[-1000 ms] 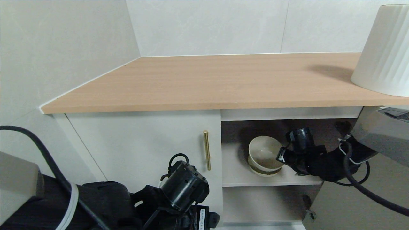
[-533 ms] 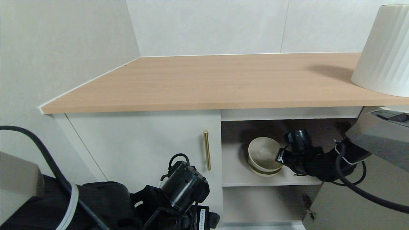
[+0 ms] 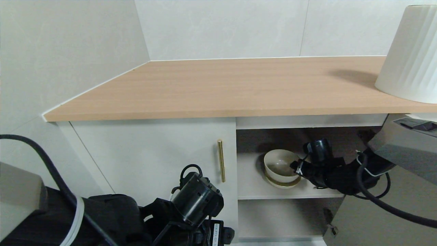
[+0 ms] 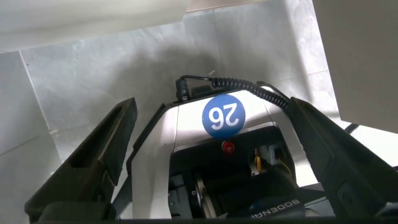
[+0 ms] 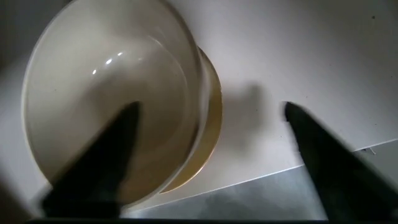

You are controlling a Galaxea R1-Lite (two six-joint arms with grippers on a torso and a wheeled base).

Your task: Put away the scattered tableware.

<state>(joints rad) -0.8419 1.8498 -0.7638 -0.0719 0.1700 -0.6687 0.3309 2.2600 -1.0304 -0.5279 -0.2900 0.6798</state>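
Hidden or cut off: the plate (image 3: 284, 185) lies mostly under the bowl (image 3: 278, 165), so we see just its yellowish rim. Whether the bowl rests flat on it we cannot tell. In the head view the right gripper (image 5: 211, 109) shows a dark fingertip over the bowl's right rim, and its wrist view gives both fingertips as dark blurs. The white ribbed shade (image 3: 411, 54), at 2 o'clock on the countertop (image 3: 218, 87), is cropped by the frame edge.

Count: one bowl, one plate, one shelf (image 3: 251, 184) bearing both, one shut door (image 3: 153, 153) with one brass handle (image 3: 221, 160).

Location: the bowl is at 4 o'clock of the head view, inside the open cupboard compartment. The right gripper meets it from the bowl's 3 o'clock side, jaws released and spread wide, one finger over the bowl's hollow, the other outside its wall. The left gripper (image 4: 211, 106), on the arm low at 6 to 7 o'clock, has its jaws spread apart too
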